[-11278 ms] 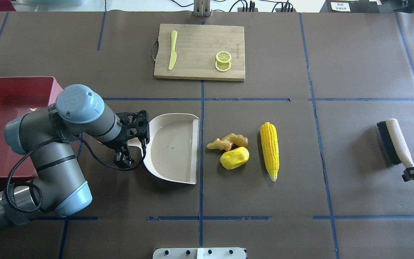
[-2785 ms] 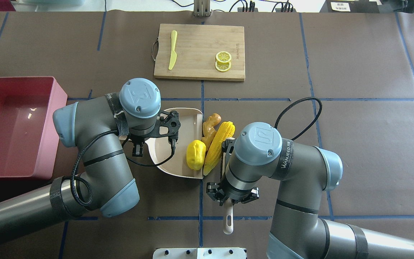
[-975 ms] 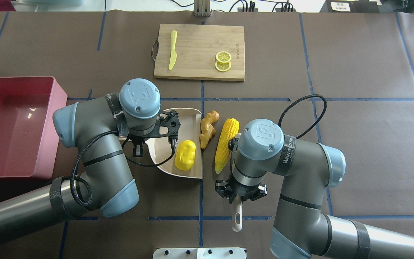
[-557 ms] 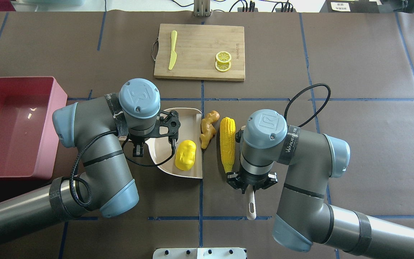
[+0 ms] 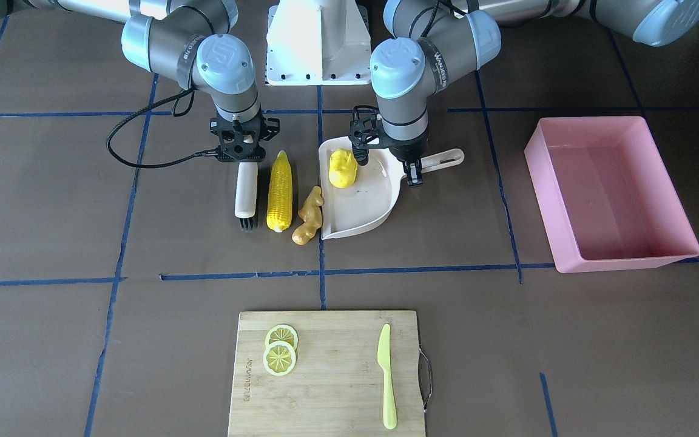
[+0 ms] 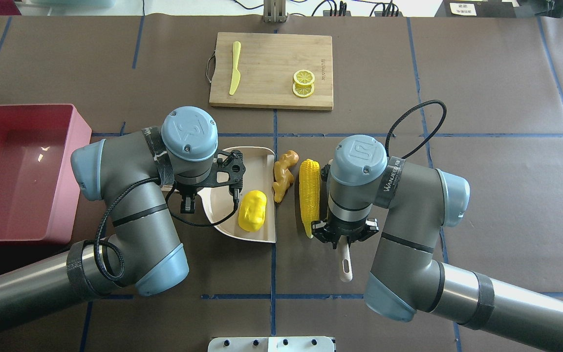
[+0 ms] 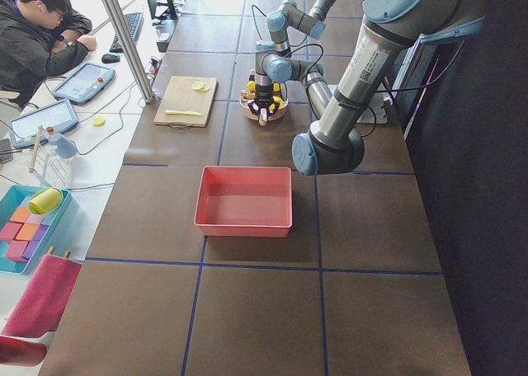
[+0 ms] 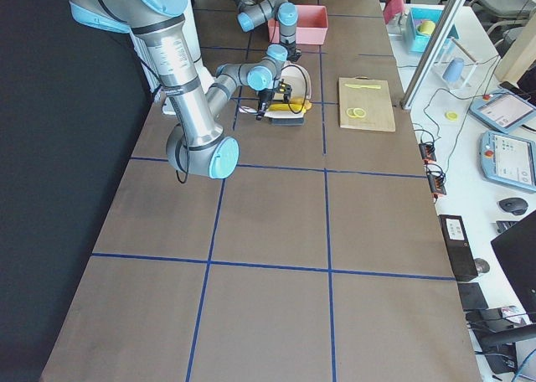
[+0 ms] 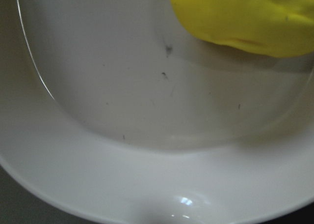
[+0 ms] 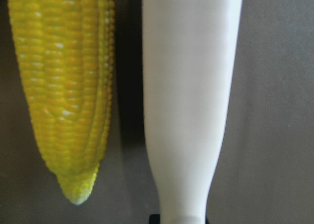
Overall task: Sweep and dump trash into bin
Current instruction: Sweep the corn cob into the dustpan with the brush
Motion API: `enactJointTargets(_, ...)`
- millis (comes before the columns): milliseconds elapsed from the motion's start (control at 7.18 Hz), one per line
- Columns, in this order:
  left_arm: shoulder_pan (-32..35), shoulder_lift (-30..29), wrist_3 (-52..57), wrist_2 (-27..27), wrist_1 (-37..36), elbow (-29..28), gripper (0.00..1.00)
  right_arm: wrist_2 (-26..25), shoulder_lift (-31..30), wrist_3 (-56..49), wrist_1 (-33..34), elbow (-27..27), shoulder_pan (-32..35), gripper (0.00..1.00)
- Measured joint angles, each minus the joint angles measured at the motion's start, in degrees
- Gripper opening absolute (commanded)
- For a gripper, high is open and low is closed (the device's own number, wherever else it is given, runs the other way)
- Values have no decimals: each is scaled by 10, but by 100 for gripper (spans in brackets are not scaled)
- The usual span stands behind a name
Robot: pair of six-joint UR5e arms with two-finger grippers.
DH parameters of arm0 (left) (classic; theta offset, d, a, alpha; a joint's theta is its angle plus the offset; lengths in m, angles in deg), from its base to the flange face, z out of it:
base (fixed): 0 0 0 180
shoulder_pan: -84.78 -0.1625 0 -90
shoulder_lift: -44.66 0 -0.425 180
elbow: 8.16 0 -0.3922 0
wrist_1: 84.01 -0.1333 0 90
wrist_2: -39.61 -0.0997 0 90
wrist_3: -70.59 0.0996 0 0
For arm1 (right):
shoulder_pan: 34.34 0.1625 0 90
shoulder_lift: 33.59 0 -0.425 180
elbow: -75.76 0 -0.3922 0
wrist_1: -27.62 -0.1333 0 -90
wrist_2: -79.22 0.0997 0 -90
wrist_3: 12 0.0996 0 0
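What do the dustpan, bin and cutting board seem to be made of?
Dustpan: off-white moulded plastic, likely; smooth with a soft sheen. Bin: pink plastic, glossy; light glints off its floor. Cutting board: wood or bamboo, matte; strip grain shows.

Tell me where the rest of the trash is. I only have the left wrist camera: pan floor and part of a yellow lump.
Observer: The ginger root is on the table, right by the dustpan's open edge, not inside it.
Operator: And the corn?
Observer: The corn cob lies on the table just beyond the ginger, roughly parallel to that open edge.
Operator: Is the brush behind it?
Observer: Yes. The brush lies alongside the corn on the side away from the pan, and the right arm's jaws are closed on its handle.
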Motion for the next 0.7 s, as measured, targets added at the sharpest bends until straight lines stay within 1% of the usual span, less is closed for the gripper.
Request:
enactJointTargets(418,-1,0,0,-1,-2,-1,0,0,41,9,-1,30,-4,0)
enactJointTargets(696,-1,0,0,0,-3,-7,0,1,53,18,-2,34,-9,0)
